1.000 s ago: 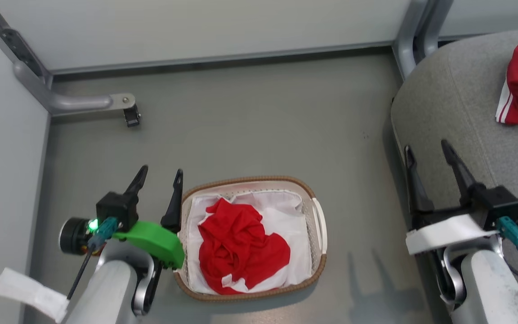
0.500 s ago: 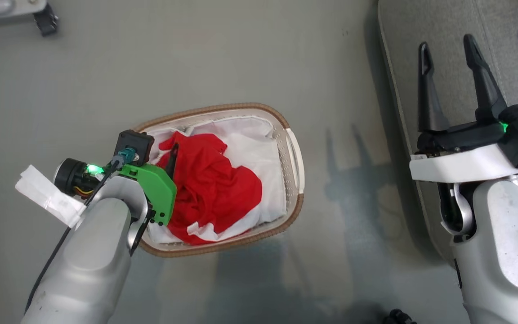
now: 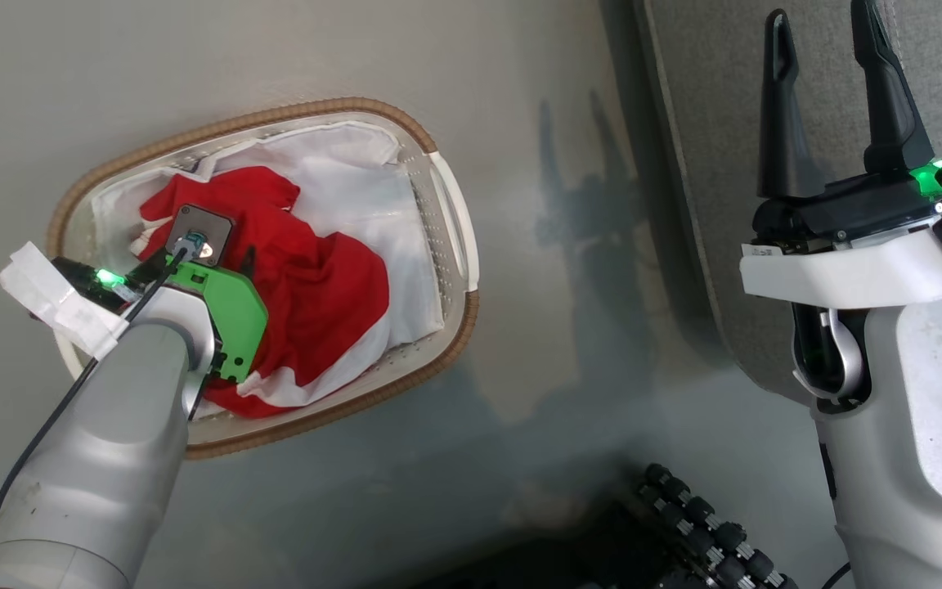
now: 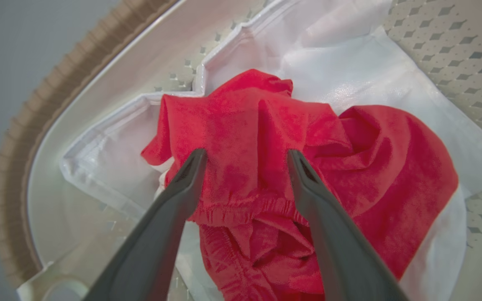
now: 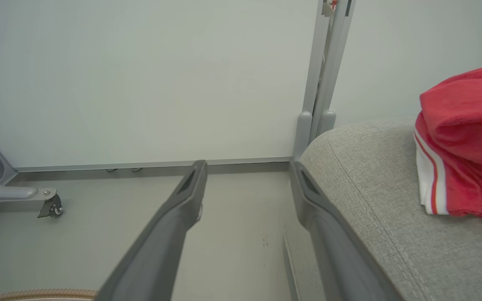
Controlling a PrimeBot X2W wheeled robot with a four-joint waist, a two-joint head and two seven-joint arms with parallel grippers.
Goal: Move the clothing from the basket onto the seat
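Note:
The basket [image 3: 456, 323] stands on the floor at the left of the head view. In it lies one crumpled red garment [image 3: 320, 286] with a white panel. My left gripper [image 4: 246, 154] points down into the basket. It is open, with its fingertips on either side of a raised fold of the red garment [image 4: 245, 121]. My right gripper [image 3: 820, 12] is open and empty, held over the edge of the grey seat [image 3: 708, 98]. The second red garment [image 5: 462, 138], with white stripe trim, lies on the seat [image 5: 370, 188].
A white liner sheet [image 3: 356, 188] lines the basket under the garment. My base's black rollers [image 3: 700, 532] show at the bottom. The right wrist view shows a pale wall, a grey frame post [image 5: 324, 83] and a castered leg [image 5: 50, 205] on the floor.
The head camera has tilted down and shifted. My left gripper has gone from beside the basket down into it, onto the red garment. My right gripper stays open by the seat.

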